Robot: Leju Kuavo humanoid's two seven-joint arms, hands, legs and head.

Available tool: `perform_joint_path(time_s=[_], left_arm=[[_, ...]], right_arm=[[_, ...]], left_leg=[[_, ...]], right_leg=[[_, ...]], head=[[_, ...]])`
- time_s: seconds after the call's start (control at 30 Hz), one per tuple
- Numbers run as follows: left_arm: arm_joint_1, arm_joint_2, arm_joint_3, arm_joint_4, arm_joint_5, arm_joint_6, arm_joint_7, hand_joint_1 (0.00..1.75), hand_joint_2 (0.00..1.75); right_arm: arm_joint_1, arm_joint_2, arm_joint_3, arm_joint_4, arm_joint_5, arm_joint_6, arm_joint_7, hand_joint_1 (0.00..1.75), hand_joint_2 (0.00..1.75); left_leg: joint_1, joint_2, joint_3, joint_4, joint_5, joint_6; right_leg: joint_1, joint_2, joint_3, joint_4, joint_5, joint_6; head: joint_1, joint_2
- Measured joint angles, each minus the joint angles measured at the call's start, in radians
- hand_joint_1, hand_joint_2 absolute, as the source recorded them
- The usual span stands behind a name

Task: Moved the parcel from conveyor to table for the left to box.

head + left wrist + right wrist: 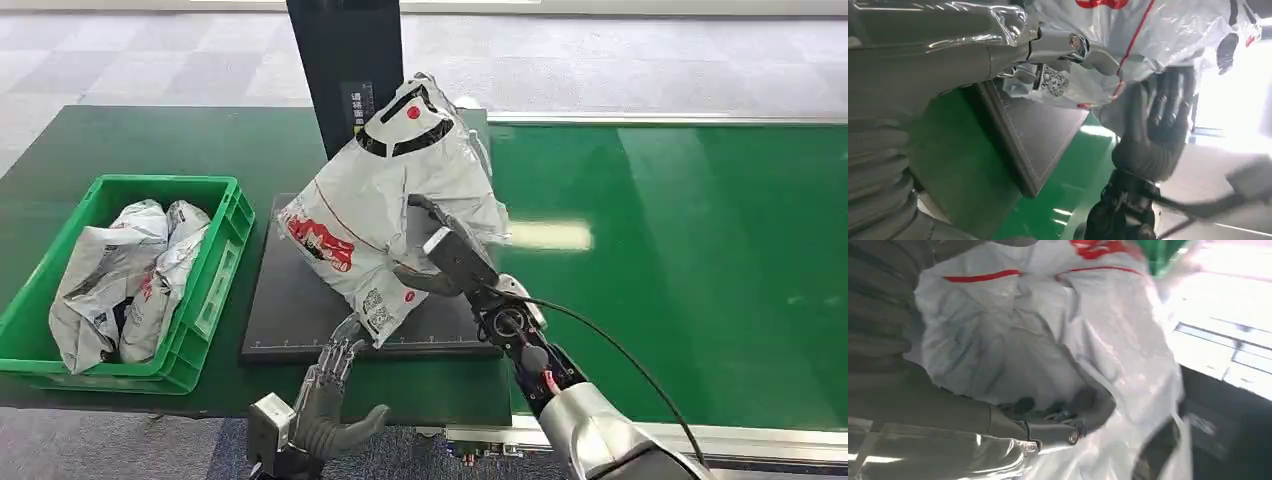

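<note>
Parcel (385,215) over dark plate (300,310), lower corner touching it. Your right hand (440,250) clamped on parcel; left hand (335,375) empty, fingers apart, at plate's near edge. Lower flat onto plate before letting go; green crate (215,290) beside plate.

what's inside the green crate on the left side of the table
The green crate holds at least two crumpled grey parcel bags with red and black print. They cover the crate's floor, so anything beneath them cannot be seen.
</note>
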Motion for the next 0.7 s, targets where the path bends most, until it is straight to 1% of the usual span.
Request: perform_joint_path(time_s=[0.13, 0.33, 0.43, 0.6, 0.7], left_arm=[[0.002, 0.003, 0.000, 0.000, 0.004, 0.002, -0.005, 0.00, 1.75], [0.004, 0.005, 0.000, 0.000, 0.004, 0.003, -0.007, 0.00, 1.75], [0.001, 0.006, 0.001, 0.000, 0.004, 0.003, -0.010, 0.00, 1.75], [0.004, 0.007, 0.004, 0.000, 0.003, 0.005, -0.014, 0.00, 1.75], [0.005, 0.006, 0.007, 0.000, -0.006, 0.004, -0.014, 0.00, 1.75]], right_arm=[[0.072, -0.024, -0.009, -0.131, -0.066, 0.009, -0.019, 0.00, 1.75], [0.147, -0.042, -0.016, -0.266, -0.099, 0.002, -0.020, 0.00, 1.75], [0.233, -0.048, -0.034, -0.376, -0.141, 0.007, -0.041, 0.00, 1.75], [0.416, -0.051, -0.090, -0.581, -0.264, 0.127, -0.096, 0.00, 1.75], [0.476, -0.049, -0.117, -0.651, -0.281, 0.143, -0.097, 0.00, 1.75]], left_leg=[[0.000, 0.000, 0.000, 0.000, 0.000, 0.000], [0.000, 0.000, 0.001, 0.000, 0.000, 0.000], [0.000, 0.000, 0.000, 0.000, 0.000, 0.000], [0.000, -0.001, -0.001, 0.000, -0.002, 0.000], [0.000, 0.000, -0.001, 0.000, -0.002, 0.000]], right_leg=[[0.000, 0.000, 0.000, 0.000, 0.000, 0.000], [0.000, 0.000, 0.000, 0.000, 0.000, 0.000], [0.000, 0.000, 0.000, 0.000, 0.000, 0.000], [0.000, 0.000, 0.000, 0.000, -0.001, 0.000], [0.000, 0.000, 0.000, 0.000, -0.001, 0.000]], head=[[0.000, 0.000], [0.000, 0.000], [0.000, 0.000], [0.000, 0.000], [0.000, 0.000]])
